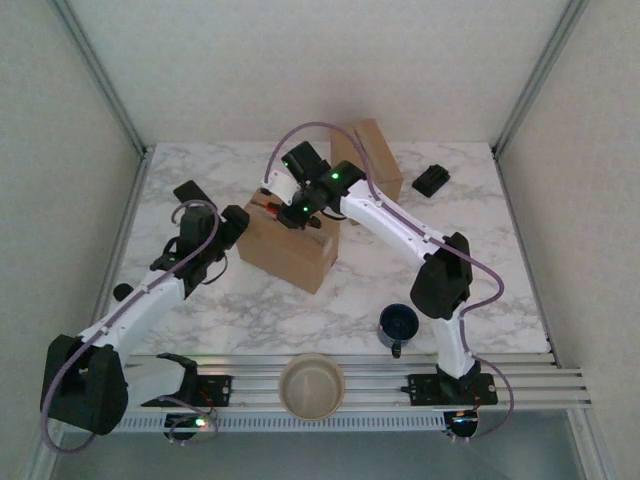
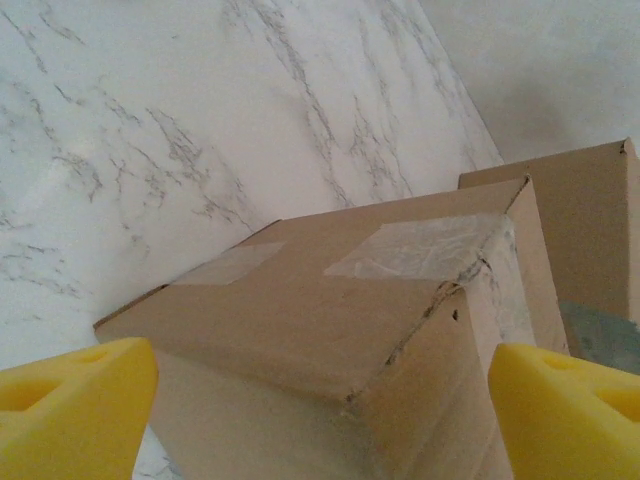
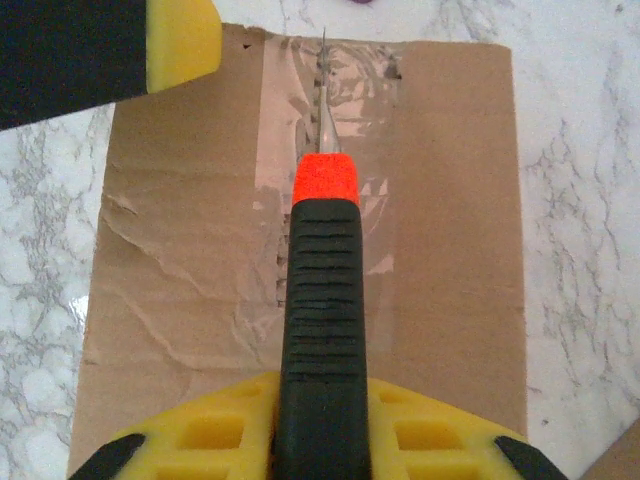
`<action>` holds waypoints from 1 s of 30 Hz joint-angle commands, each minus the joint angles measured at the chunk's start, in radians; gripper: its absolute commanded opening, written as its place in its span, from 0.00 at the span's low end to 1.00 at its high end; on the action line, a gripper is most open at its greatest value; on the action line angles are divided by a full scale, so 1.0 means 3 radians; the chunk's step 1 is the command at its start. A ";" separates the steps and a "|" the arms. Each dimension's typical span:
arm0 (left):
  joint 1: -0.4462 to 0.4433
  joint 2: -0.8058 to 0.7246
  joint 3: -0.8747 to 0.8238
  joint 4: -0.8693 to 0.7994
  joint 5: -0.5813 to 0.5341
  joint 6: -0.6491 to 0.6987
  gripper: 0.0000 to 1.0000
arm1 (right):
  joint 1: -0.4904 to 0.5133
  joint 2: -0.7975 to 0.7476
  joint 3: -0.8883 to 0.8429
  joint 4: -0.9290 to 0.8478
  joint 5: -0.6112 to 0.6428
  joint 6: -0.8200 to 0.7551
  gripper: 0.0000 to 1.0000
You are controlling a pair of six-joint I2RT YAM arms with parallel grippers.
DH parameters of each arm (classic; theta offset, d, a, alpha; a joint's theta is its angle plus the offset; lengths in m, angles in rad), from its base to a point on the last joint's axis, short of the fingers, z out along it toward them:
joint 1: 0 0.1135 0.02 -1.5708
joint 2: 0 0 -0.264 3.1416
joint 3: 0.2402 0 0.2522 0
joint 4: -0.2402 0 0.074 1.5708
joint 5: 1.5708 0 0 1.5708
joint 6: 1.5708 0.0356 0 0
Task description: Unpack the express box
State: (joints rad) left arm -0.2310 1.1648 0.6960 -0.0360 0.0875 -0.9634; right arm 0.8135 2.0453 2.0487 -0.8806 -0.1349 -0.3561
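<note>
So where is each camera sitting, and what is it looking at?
Top external: above and behind the robot, looking down on the table; both arms show.
Left wrist: beside the box, facing its taped corner; the open left gripper frames it.
Right wrist: above the box top, looking along the knife; the right gripper holds it.
All three share the box.

Marble-look table, seemingly white walls

Right tool clamps black-handled knife; blade tip at clear tape on cardboard box seam.
</note>
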 commanded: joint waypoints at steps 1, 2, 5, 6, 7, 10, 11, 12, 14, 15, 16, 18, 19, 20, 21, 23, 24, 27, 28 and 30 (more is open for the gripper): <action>0.0041 0.0044 -0.0108 0.0191 0.0105 -0.0152 0.86 | 0.0043 0.0034 0.0145 -0.0015 -0.0102 -0.0060 0.00; 0.0044 0.0049 -0.0122 0.0213 0.0116 -0.0155 0.86 | 0.0049 0.0040 0.0147 -0.0013 -0.0099 -0.0061 0.00; 0.0049 0.0084 -0.0169 0.0293 0.0156 -0.0159 0.83 | 0.0054 0.0053 0.0152 -0.0010 -0.0103 -0.0061 0.00; 0.0050 0.0100 -0.0184 0.0326 0.0173 -0.0169 0.81 | 0.0059 0.0054 0.0154 -0.0005 -0.0103 -0.0061 0.00; 0.0052 0.0114 -0.0195 0.0346 0.0186 -0.0175 0.79 | 0.0057 0.0054 0.0148 -0.0004 -0.0103 -0.0061 0.00; 0.0049 0.0144 -0.0222 0.0401 0.0218 -0.0185 0.73 | 0.0058 0.0050 0.0144 -0.0002 -0.0117 -0.0063 0.00; 0.0050 0.0146 -0.0224 0.0406 0.0220 -0.0188 0.71 | 0.0060 0.0047 0.0143 0.0005 -0.0122 -0.0066 0.00; 0.0051 0.0152 -0.0222 0.0407 0.0220 -0.0188 0.70 | 0.0065 0.0047 0.0140 0.0002 -0.0123 -0.0066 0.00; 0.0052 0.0152 -0.0226 0.0404 0.0215 -0.0183 0.68 | 0.0065 0.0057 0.0140 0.0003 -0.0118 -0.0066 0.00; 0.0049 0.0151 -0.0228 0.0399 0.0212 -0.0182 0.68 | 0.0065 0.0064 0.0145 0.0004 -0.0118 -0.0066 0.00; 0.0049 0.0152 -0.0231 0.0392 0.0210 -0.0183 0.68 | 0.0065 0.0073 0.0146 0.0003 -0.0114 -0.0066 0.00; 0.0049 0.0157 -0.0238 0.0381 0.0200 -0.0179 0.68 | 0.0068 0.0105 0.0175 -0.0004 -0.0087 -0.0053 0.00; 0.0049 0.0162 -0.0239 0.0380 0.0204 -0.0178 0.68 | 0.0070 0.0129 0.0200 -0.0010 -0.0075 -0.0050 0.00; 0.0050 0.0162 -0.0238 0.0386 0.0204 -0.0178 0.68 | 0.0070 0.0150 0.0225 -0.0024 -0.0077 -0.0045 0.00; 0.0049 0.0166 -0.0236 0.0386 0.0212 -0.0181 0.67 | 0.0072 0.0174 0.0240 -0.0028 -0.0066 -0.0040 0.00; 0.0049 0.0167 -0.0236 0.0383 0.0209 -0.0176 0.67 | 0.0080 0.0210 0.0274 -0.0030 -0.0038 -0.0031 0.00; 0.0050 0.0165 -0.0236 0.0386 0.0210 -0.0177 0.67 | 0.0080 0.0226 0.0295 -0.0038 -0.0017 -0.0030 0.00; 0.0053 0.0162 -0.0238 0.0381 0.0212 -0.0177 0.67 | 0.0085 0.0284 0.0350 -0.0051 0.0042 -0.0015 0.00; 0.0050 0.0162 -0.0237 0.0381 0.0213 -0.0178 0.67 | 0.0083 0.0304 0.0364 -0.0055 0.0083 -0.0006 0.00; 0.0049 0.0162 -0.0235 0.0381 0.0209 -0.0178 0.67 | 0.0088 0.0323 0.0370 -0.0060 0.0141 0.0010 0.00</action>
State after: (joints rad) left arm -0.2241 1.2003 0.6502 0.0982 0.1394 -0.9993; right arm 0.8303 2.1258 2.1185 -0.8806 -0.1379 -0.3557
